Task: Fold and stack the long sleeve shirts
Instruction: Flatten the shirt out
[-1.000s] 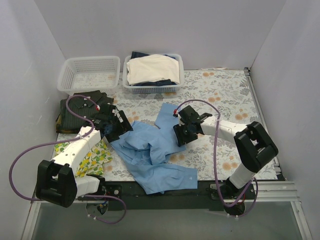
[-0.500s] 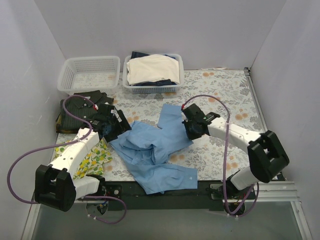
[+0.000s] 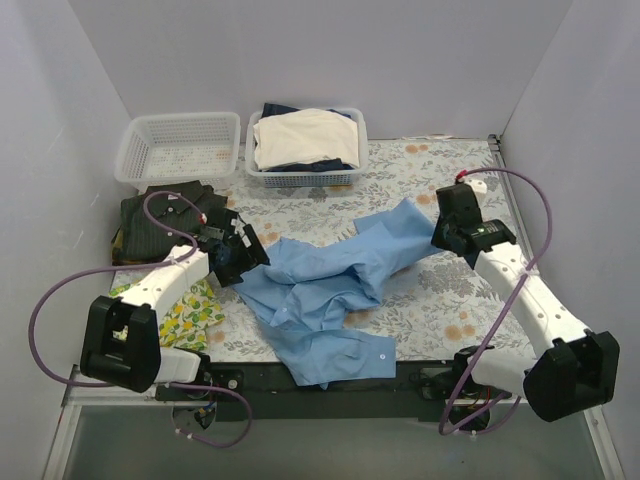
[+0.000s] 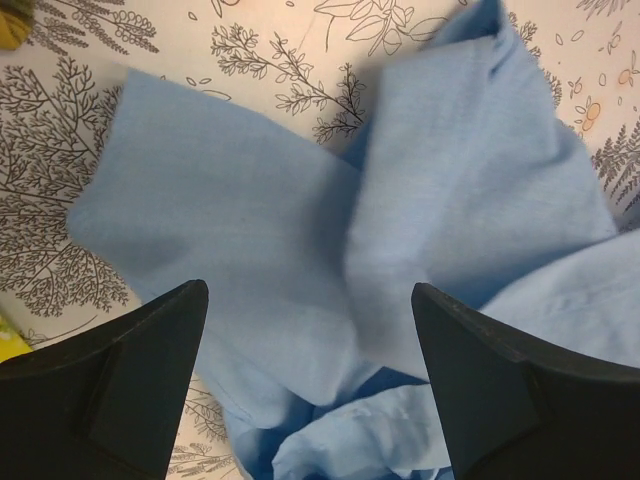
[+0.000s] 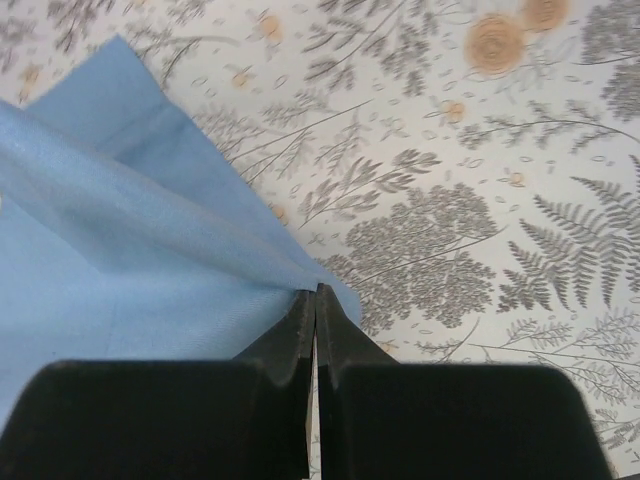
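Note:
The light blue long sleeve shirt (image 3: 330, 290) lies crumpled across the middle of the floral table, with one part stretched out to the right. My right gripper (image 3: 440, 236) is shut on the edge of that stretched part; the right wrist view shows its tips (image 5: 315, 290) pinching the blue cloth (image 5: 130, 250) well above the table. My left gripper (image 3: 246, 262) hovers open over the shirt's left side, and blue folds (image 4: 250, 220) lie below its spread fingers (image 4: 308, 290). The dark pinstriped shirt (image 3: 165, 215) lies folded at the far left.
An empty white basket (image 3: 178, 148) stands at the back left. Beside it is a basket (image 3: 345, 175) holding cream garments. A yellow lemon-print cloth (image 3: 190, 318) lies under the left arm. Walls close in on the left, back and right.
My right gripper shut on the blue shirt's edge and pulled it right and toward the back, stretching the cloth out. The left gripper stayed open and shifted slightly.

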